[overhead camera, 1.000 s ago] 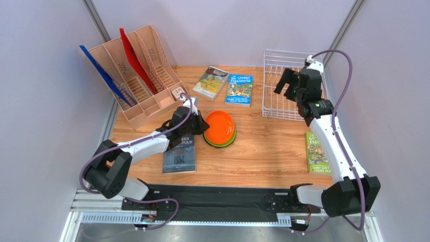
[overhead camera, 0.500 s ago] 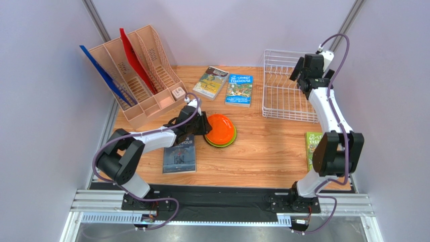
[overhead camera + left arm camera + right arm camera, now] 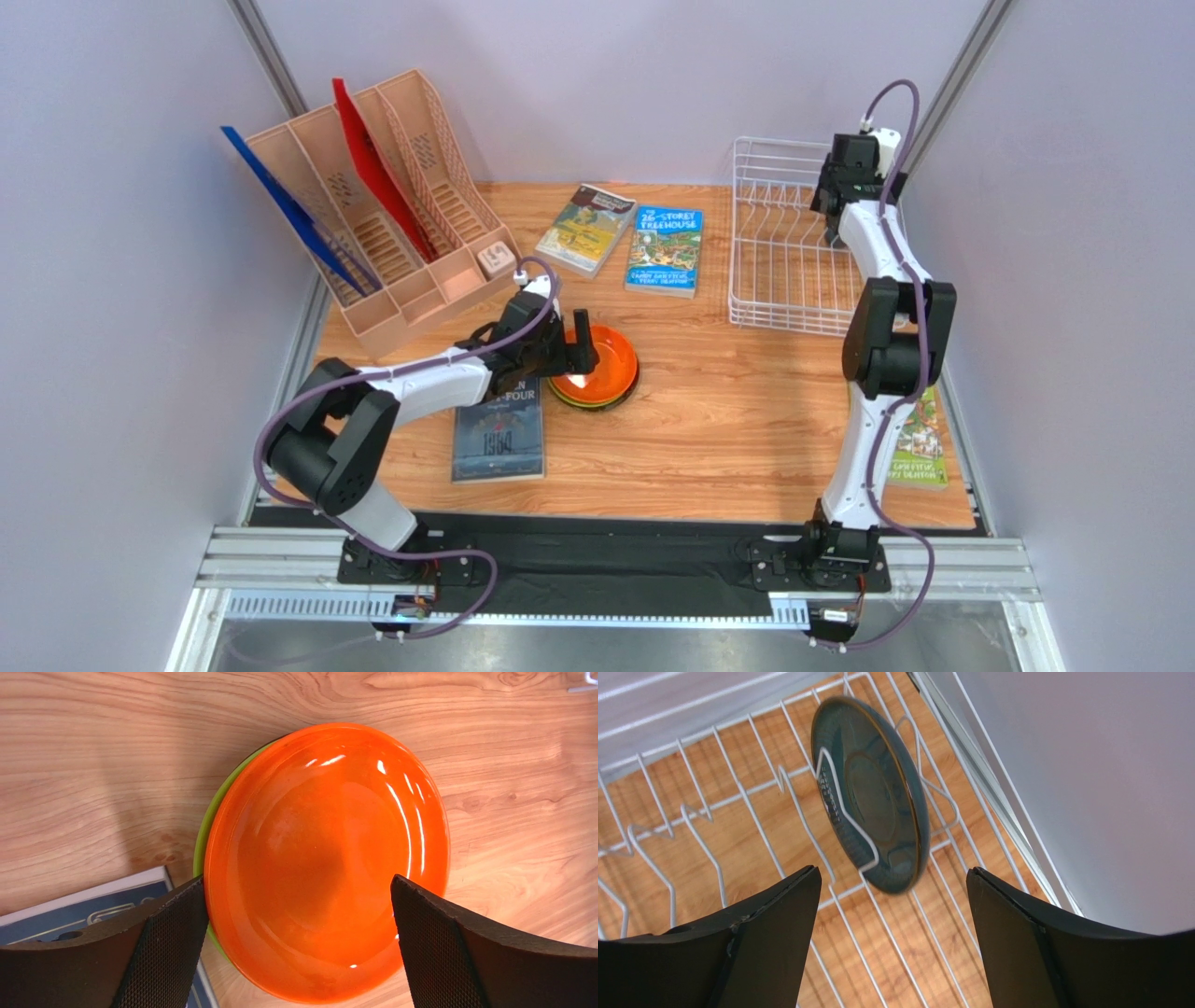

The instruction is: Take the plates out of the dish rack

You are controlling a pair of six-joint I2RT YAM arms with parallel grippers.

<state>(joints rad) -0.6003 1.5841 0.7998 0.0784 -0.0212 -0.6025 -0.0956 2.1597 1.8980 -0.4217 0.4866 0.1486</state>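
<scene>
At the far right of the bench (image 3: 730,420), the white wire dish rack (image 3: 786,266) is holding a single plate. The dark grey-teal plate (image 3: 875,794) is standing on edge between the tines, close to one side wall, its ringed face glossy. The right pincer (image 3: 892,875) is hovering over it, jaws spread, gripping nothing. Near the middle, the shiny orange plate (image 3: 323,861) is lying on the lime green plate (image 3: 202,840), slightly offset. The left pincer (image 3: 298,882) is straddling it, wide open. The peach organizer (image 3: 421,280) is holding a blue folder (image 3: 288,210) and a red folder (image 3: 368,147), both leaning.
</scene>
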